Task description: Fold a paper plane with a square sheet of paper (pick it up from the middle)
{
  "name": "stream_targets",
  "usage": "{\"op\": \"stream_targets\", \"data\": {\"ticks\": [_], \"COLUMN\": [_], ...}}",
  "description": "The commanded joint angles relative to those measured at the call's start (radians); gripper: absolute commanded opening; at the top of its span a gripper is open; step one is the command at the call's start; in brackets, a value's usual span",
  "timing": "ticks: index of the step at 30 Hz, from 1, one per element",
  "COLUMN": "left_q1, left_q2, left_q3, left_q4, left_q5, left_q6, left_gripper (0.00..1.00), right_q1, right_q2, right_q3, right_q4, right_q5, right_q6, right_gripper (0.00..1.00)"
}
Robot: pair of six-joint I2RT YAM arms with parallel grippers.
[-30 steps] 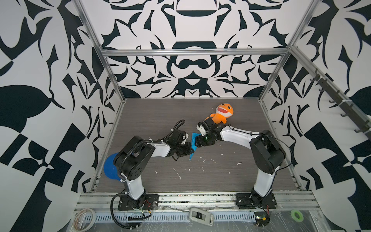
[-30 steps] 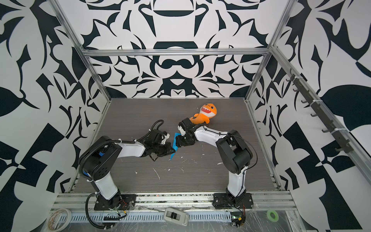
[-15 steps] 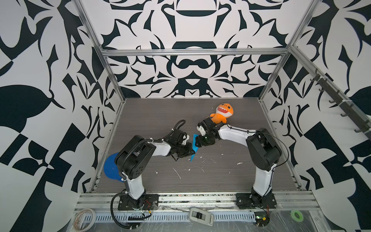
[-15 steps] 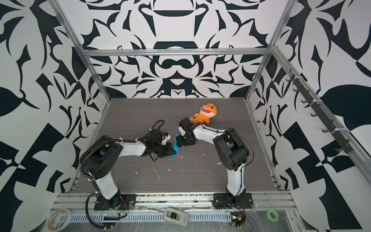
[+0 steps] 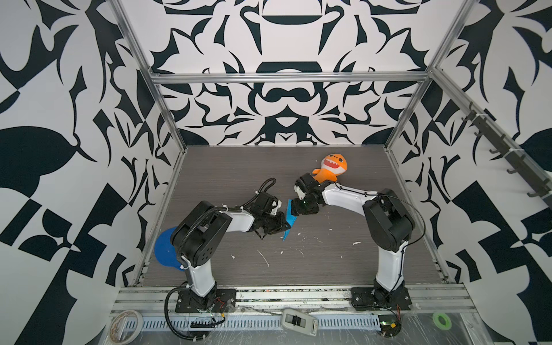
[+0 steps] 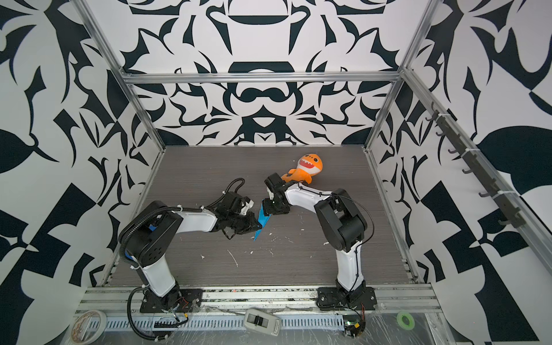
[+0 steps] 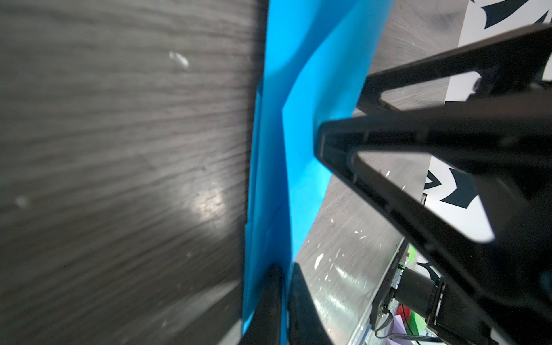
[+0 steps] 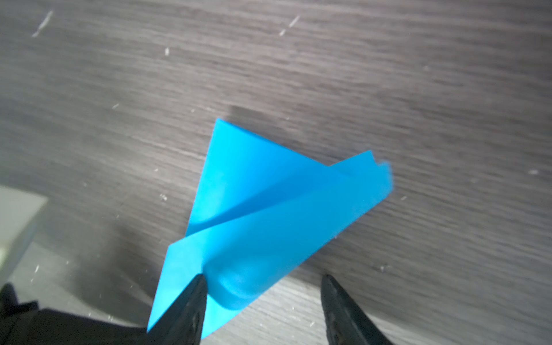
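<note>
The square sheet of paper (image 5: 290, 218), bright blue and folded into a narrow pointed shape with loose flaps, stands on edge above the table's middle in both top views (image 6: 263, 219). My left gripper (image 5: 283, 226) is shut on its lower edge. In the left wrist view the two fingertips (image 7: 273, 277) pinch the paper (image 7: 298, 119) between them. My right gripper (image 5: 295, 209) is at the paper's far end, open. In the right wrist view one finger (image 8: 194, 295) lies against a curled flap of the paper (image 8: 268, 215) and the other stands well apart.
An orange shark plush (image 5: 331, 168) lies just behind the right wrist. A dark blue disc (image 5: 164, 251) sits at the table's left edge behind the left arm's base. White scraps (image 5: 263, 257) dot the wooden table (image 5: 328, 268).
The right arm's elbow has swung a little to the left while its gripper stayed at the paper's far end. The left gripper keeps its hold in the same place.
</note>
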Motion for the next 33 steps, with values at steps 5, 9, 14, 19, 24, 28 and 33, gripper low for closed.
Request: {"op": "stream_targets", "data": {"ticks": [5,9,14,19,24,28,33], "left_q1": [0.006,0.006,0.007,0.006,0.006,0.006,0.006], "left_q2": [-0.044,-0.055,-0.057,-0.047,-0.042,-0.036,-0.031], "left_q3": [-0.004,-0.008,-0.009,0.002,0.002,0.008,0.008], "left_q4": [-0.01,-0.02,-0.041,-0.075,-0.084,-0.099,-0.108], "left_q5": [-0.029,-0.045,-0.065,-0.089,-0.104,-0.109,-0.121], "left_q6": [0.01,0.012,0.018,0.032,0.035,0.04,0.038], "left_gripper": [0.17,0.18,0.17,0.14,0.13,0.13,0.13], "right_q1": [0.009,0.018,0.022,0.023,0.023,0.025,0.026], "right_q2": [0.087,0.098,0.109,0.116,0.122,0.127,0.129], "right_q3": [-0.023,-0.024,-0.026,-0.031,-0.031,-0.034,-0.04], "right_q4": [-0.128,-0.132,-0.135,-0.135,-0.141,-0.144,-0.144], "right_q5": [0.111,0.122,0.129,0.134,0.141,0.146,0.154], "right_q6": [0.049,0.057,0.067,0.076,0.078,0.078,0.078], "right_gripper": [0.62,0.62,0.6,0.59,0.59,0.58,0.55]}}
